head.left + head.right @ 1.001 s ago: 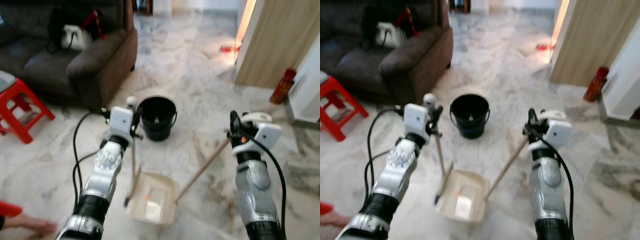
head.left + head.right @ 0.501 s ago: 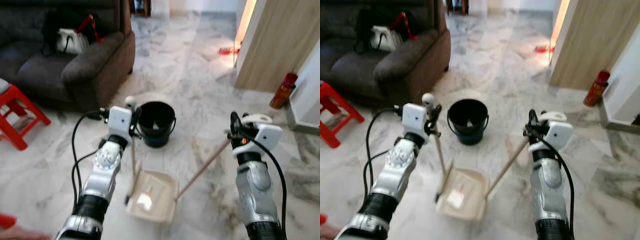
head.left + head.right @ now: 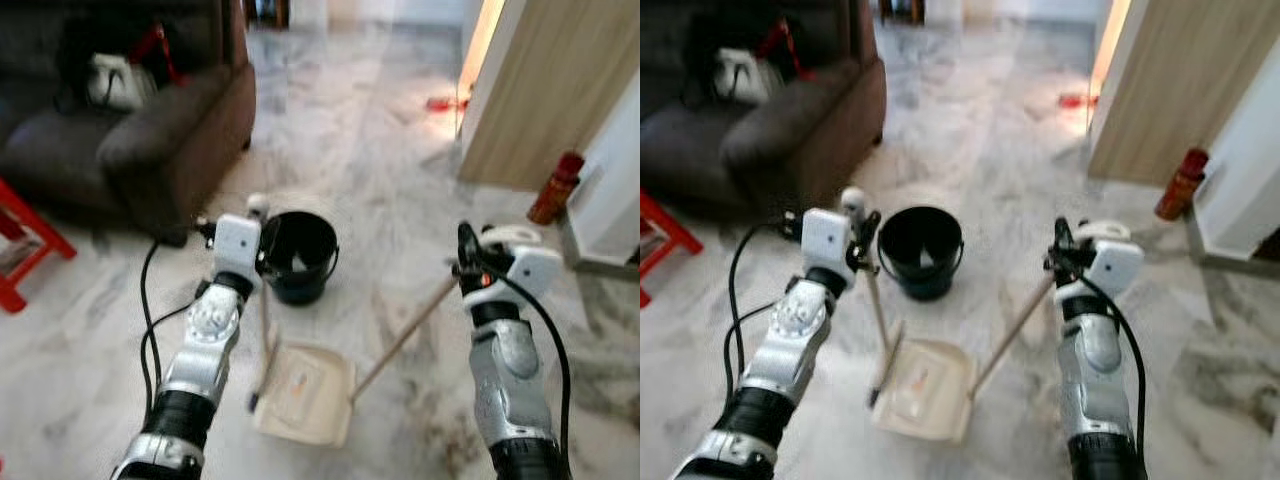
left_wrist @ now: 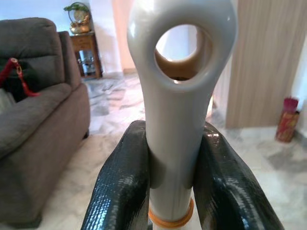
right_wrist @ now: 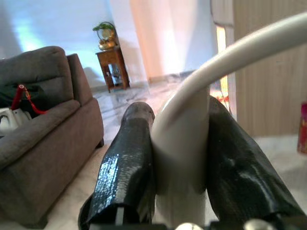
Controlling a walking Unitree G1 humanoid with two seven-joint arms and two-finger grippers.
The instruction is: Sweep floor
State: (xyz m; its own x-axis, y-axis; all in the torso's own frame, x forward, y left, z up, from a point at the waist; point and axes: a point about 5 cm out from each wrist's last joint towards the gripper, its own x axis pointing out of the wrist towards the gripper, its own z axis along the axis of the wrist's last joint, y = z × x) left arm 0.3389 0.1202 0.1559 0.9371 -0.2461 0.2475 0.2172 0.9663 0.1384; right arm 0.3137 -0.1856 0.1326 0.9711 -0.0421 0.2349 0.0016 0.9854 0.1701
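My left gripper (image 3: 263, 243) is shut on the upright white handle (image 4: 175, 115) of a broom, which rests on the marble floor just in front of me. The handle's looped top sticks up above the black fingers (image 4: 120, 187). My right gripper (image 3: 467, 263) is shut on the white curved grip (image 5: 192, 124) of a cream dustpan, whose wooden stick (image 3: 402, 340) slants down to the left towards the dustpan's right edge. The pan holds a few small scraps. A black bucket (image 3: 297, 255) stands on the floor just behind the dustpan.
A dark sofa (image 3: 150, 140) with a white bag (image 3: 103, 80) on it stands at the back left, with a red stool (image 3: 20, 262) beside it. A wooden panel (image 3: 540, 90), a red bottle (image 3: 556, 188) and a white wall stand on the right.
The view has moved forward and a little right: sofa and stool slid left, the bucket sits nearer. A person's foot at the lower left has left the picture. Both grippers keep their hold.
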